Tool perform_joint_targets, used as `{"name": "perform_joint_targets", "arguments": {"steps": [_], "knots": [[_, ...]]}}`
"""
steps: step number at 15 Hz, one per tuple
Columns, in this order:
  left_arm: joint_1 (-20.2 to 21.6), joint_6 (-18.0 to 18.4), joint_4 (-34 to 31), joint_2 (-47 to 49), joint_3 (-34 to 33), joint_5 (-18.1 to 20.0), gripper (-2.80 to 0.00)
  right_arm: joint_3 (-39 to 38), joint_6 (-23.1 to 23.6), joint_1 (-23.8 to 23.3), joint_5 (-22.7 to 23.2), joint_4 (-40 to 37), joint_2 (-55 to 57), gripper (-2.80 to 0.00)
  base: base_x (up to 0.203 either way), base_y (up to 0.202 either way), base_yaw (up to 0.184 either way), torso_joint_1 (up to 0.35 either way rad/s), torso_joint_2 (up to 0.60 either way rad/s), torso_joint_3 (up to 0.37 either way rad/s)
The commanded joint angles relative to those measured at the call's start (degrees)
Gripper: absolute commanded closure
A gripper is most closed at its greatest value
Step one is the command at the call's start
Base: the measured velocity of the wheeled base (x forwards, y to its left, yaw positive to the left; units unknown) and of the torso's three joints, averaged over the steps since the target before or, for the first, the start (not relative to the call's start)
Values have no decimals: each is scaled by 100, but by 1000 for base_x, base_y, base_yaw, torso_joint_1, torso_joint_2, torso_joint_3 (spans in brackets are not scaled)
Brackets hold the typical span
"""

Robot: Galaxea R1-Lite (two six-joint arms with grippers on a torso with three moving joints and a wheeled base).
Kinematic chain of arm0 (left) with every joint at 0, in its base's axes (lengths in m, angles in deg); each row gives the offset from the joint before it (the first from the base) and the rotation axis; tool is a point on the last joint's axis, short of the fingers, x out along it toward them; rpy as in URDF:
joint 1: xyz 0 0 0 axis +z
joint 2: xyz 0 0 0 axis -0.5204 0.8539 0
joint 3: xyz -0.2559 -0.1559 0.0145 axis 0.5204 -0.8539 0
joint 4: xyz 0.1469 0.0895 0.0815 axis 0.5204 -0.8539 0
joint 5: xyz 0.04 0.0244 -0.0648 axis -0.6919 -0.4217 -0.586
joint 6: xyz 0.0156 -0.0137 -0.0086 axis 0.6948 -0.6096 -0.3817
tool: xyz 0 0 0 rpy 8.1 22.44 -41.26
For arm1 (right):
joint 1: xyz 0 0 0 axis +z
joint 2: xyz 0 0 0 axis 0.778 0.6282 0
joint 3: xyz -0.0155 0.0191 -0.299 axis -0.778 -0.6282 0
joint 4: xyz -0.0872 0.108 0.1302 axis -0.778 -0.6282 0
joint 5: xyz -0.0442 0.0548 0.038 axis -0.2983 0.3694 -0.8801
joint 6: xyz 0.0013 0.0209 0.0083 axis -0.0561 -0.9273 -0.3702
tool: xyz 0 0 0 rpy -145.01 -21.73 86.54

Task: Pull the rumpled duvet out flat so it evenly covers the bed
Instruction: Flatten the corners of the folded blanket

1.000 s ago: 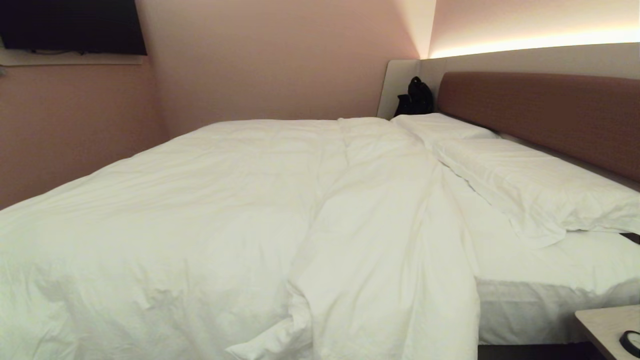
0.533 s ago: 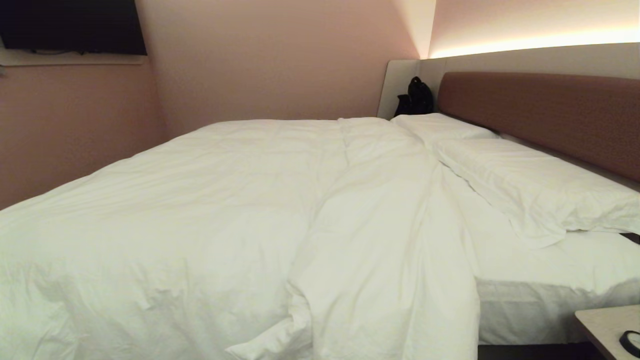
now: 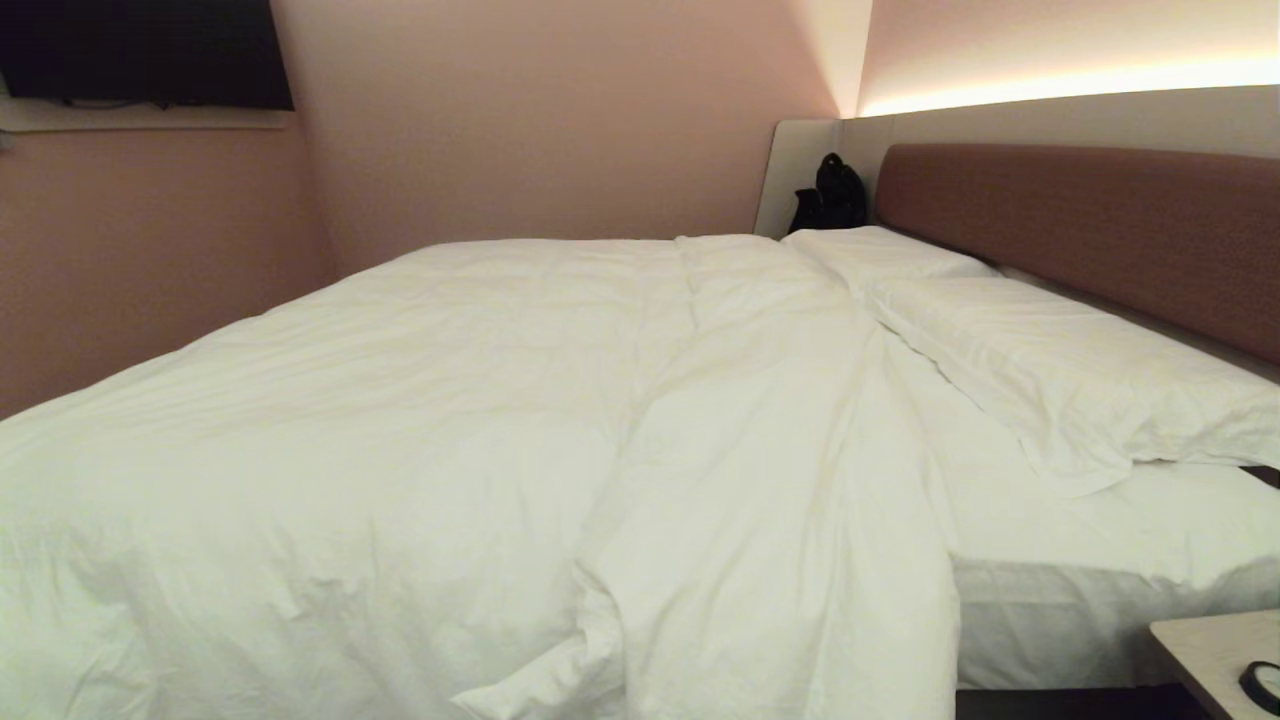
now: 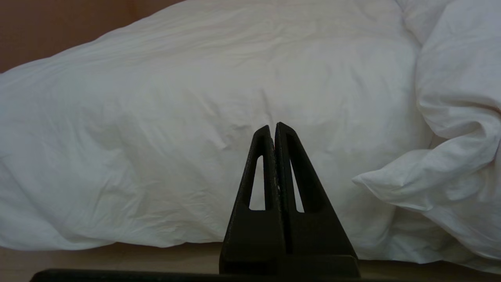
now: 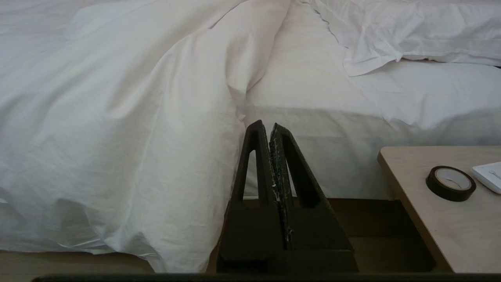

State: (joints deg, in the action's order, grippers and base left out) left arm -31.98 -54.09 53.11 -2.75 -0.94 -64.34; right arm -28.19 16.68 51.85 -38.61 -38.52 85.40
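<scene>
Light level: dim and warm.
Source: glowing light strip (image 3: 1070, 88) at 1 o'clock above the headboard (image 3: 1080, 235).
Shadows: soft folds across the duvet (image 3: 400, 420).
Focus: wrist views sharp; black grippers silhouetted.

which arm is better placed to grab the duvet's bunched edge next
Probably the right: the right gripper faces the duvet edge beside bare sheet. The left gripper faces smooth duvet. Both shut.

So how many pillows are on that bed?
2. The nearer pillow lies by the headboard at the right; the farther pillow lies beyond it, beside the black bag. The duvet could hide more.
</scene>
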Motion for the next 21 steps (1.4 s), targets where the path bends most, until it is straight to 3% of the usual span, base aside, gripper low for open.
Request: {"name": "perform_joint_targets", "arguments": {"steps": [1,8,14,21], "knots": [[1,9,0,-2,-100,7,0,0,0,2,2,0,-1,0,0,0,0,0,0,0],[1,-8,-9,-2,-109,95,0,0,0,2,2,0,-1,0,0,0,0,0,0,0],[1,-35,0,6,-258,442,0,0,0,2,2,0,-1,0,0,0,0,0,0,0],[1,-325,9,6,-258,402,0,0,0,2,2,0,-1,0,0,0,0,0,0,0]]}}
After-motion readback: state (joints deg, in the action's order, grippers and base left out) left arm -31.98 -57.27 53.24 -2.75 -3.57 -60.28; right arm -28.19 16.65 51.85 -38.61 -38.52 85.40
